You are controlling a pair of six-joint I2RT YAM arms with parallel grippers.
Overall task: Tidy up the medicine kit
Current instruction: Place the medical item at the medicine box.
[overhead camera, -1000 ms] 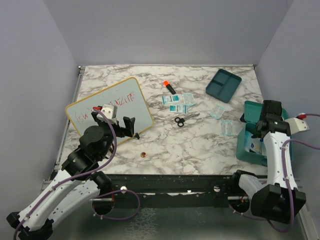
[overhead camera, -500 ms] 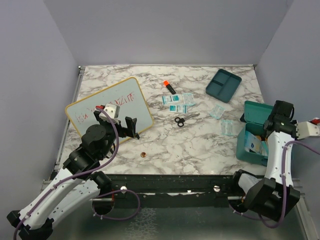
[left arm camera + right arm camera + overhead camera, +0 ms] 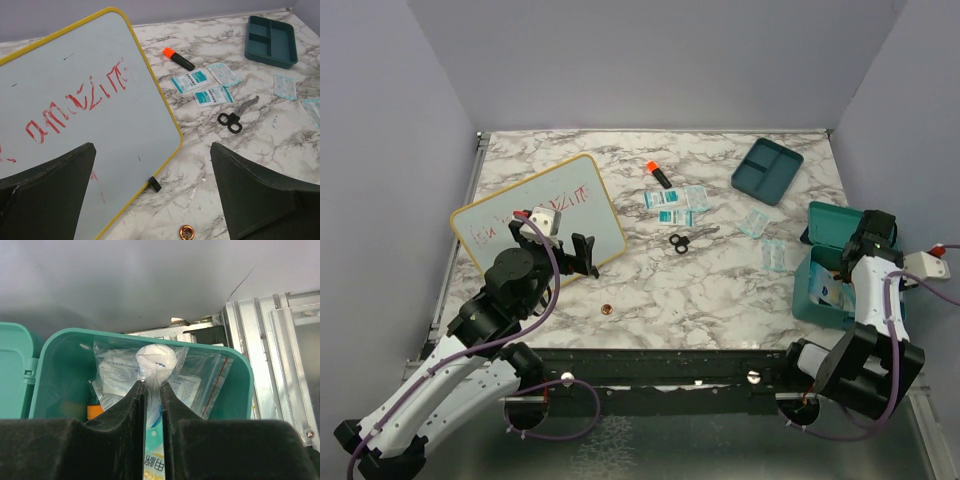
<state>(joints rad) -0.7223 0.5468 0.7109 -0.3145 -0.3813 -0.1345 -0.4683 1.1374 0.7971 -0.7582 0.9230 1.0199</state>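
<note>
The medicine kit's teal case (image 3: 804, 294) lies open at the table's right edge with its lid (image 3: 830, 222) raised. Its divided tray insert (image 3: 767, 170) sits apart at the back right. My right gripper (image 3: 153, 387) hovers over the case (image 3: 235, 390), shut on a clear-wrapped packet (image 3: 155, 359) with a white roll at its top. Under it a zip bag (image 3: 202, 385) of sachets lies in the case. My left gripper (image 3: 151, 150) is open above the corner of the yellow-framed whiteboard (image 3: 75, 110), holding nothing.
On the marble lie an orange-capped marker (image 3: 658, 174), teal sachets (image 3: 677, 203), black-handled scissors (image 3: 684, 240), two clear packets (image 3: 765, 238) and a small copper ring (image 3: 607, 310). The table's metal rail (image 3: 270, 340) runs just beyond the case.
The right wrist has swung to the right over the case, still gripping the packet. The left gripper has drifted slightly and stays open.
</note>
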